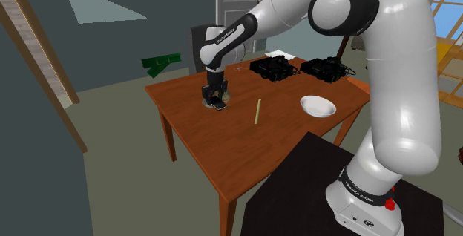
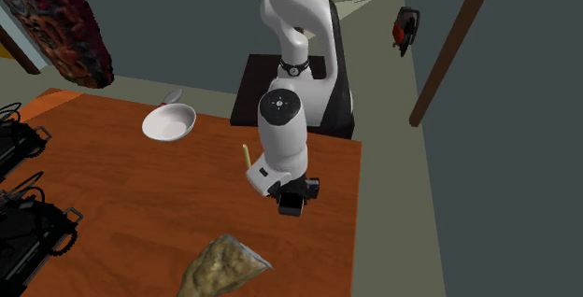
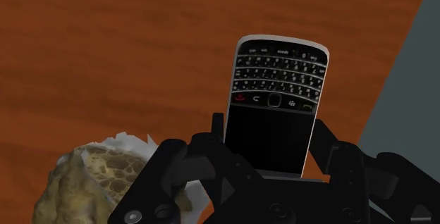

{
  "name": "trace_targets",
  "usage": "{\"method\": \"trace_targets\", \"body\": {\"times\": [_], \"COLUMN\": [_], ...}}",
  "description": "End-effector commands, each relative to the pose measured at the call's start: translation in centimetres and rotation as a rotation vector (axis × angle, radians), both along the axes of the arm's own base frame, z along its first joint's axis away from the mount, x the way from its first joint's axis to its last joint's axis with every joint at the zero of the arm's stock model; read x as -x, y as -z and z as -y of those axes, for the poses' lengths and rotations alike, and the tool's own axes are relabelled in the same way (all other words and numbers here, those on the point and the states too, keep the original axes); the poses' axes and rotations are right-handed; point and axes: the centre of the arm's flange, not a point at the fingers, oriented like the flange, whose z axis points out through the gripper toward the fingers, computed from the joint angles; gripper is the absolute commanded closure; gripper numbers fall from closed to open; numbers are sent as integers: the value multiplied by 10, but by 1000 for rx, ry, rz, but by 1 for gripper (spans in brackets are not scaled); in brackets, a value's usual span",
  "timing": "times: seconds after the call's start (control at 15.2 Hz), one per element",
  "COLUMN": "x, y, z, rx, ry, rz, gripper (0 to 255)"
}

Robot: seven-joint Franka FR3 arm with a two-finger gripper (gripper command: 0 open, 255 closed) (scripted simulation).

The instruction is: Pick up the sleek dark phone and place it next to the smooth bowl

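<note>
While in jaws, one phone (image 3: 276, 106)

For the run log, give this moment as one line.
gripper: shut on phone | bowl: elsewhere on table | placing: not yet done

White arm (image 1: 401, 86) bent forward, wrist downward, claw (image 1: 216, 99) clasped on the dark phone (image 3: 275, 110)

We saw the bowl (image 1: 317, 106) on the tabletop (image 1: 222, 149) near the edge facing the stand (image 1: 297, 194). The stick (image 1: 257, 112) was between it and the gripper (image 1: 215, 101). The phone (image 3: 275, 110) sat clasped between the fingers, just beside the bag (image 3: 92, 180) and well apart from the bowl. One device (image 1: 274, 67) and a second device (image 1: 326, 69) sat side by side along the shoulder view's far edge.
</note>
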Motion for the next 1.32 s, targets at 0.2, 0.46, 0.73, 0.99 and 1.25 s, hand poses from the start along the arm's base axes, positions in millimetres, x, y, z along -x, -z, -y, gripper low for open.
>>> {"method": "trace_targets", "body": {"times": [0.2,0.46,0.73,0.99,1.25], "x": [15,29,42,55,69], "y": [-1,-1,-1,-1,-1], "z": [59,110,161,212,263], "rx": [0,0,0,0,0], "ry": [0,0,0,0,0], "rz": [0,0,0,0,0], "gripper": [255,255,255,255,255]}}
